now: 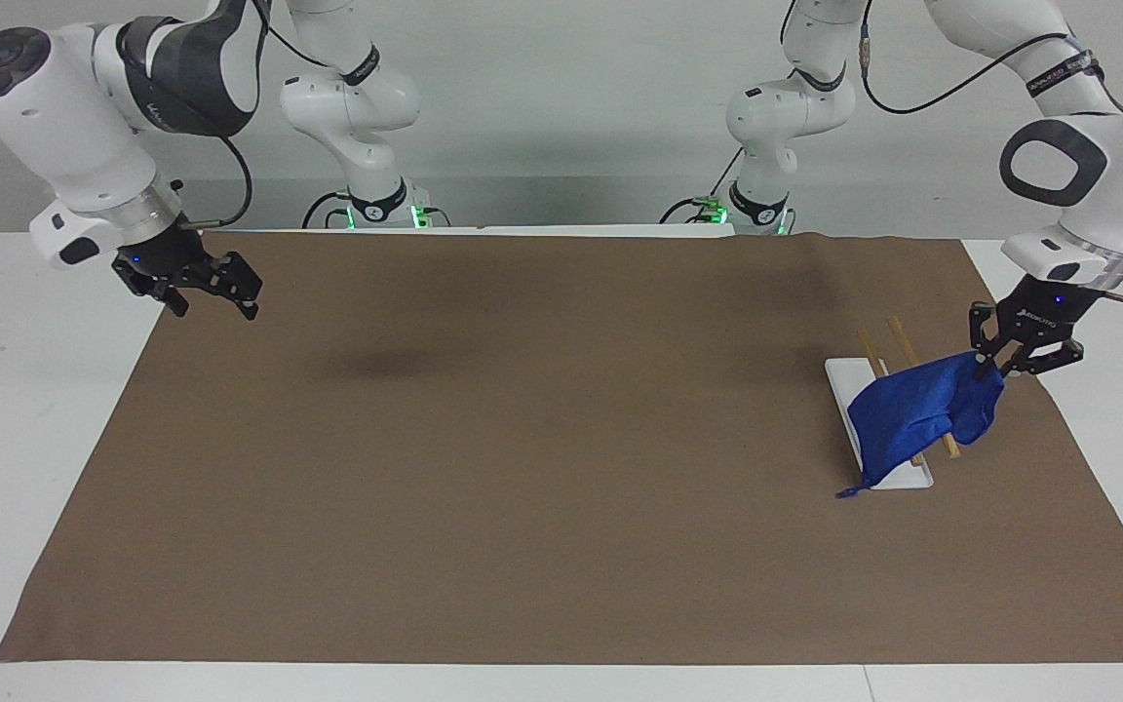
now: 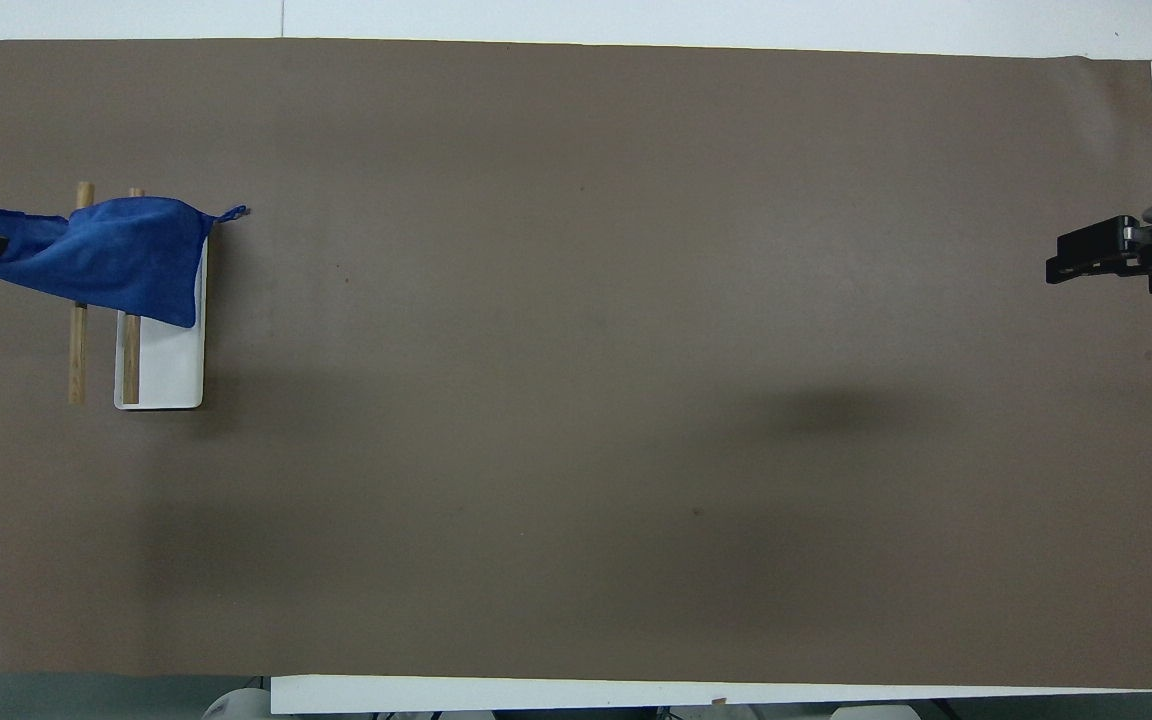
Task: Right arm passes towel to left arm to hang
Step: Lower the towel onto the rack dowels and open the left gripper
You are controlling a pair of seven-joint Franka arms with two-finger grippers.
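1. Two grippers show, and only the left gripper (image 1: 1003, 369) has anything in it: its fingers are opening to let go of one corner of the towel (image 1: 917, 414), just above the wooden rails at the left arm's end of the table.
2. From that corner, the blue cloth runs down across both wooden rails (image 1: 903, 343) of the rack and onto the white base (image 1: 839, 375). In the overhead view the towel (image 2: 101, 258) covers the part of the rails farther from the robots, while the nearer part of the rails (image 2: 77, 355) and of the base (image 2: 171, 375) stays bare.
3. One corner with a small loop (image 1: 849, 491) hangs off the base edge and touches the brown mat (image 1: 542, 468).
4. Above the gripper, the left arm (image 1: 1088, 185) shows its black ring-shaped panel on the bulky white link.
5. Well apart, at the right arm's end of the table, the right gripper (image 1: 212, 300) hangs over the mat's edge with its fingers spread and nothing between them. In the overhead view it (image 2: 1066, 266) sits at the mat's border.
6. Behind it rises the right arm (image 1: 84, 127), with a silver wrist ring and a dark-grey link.
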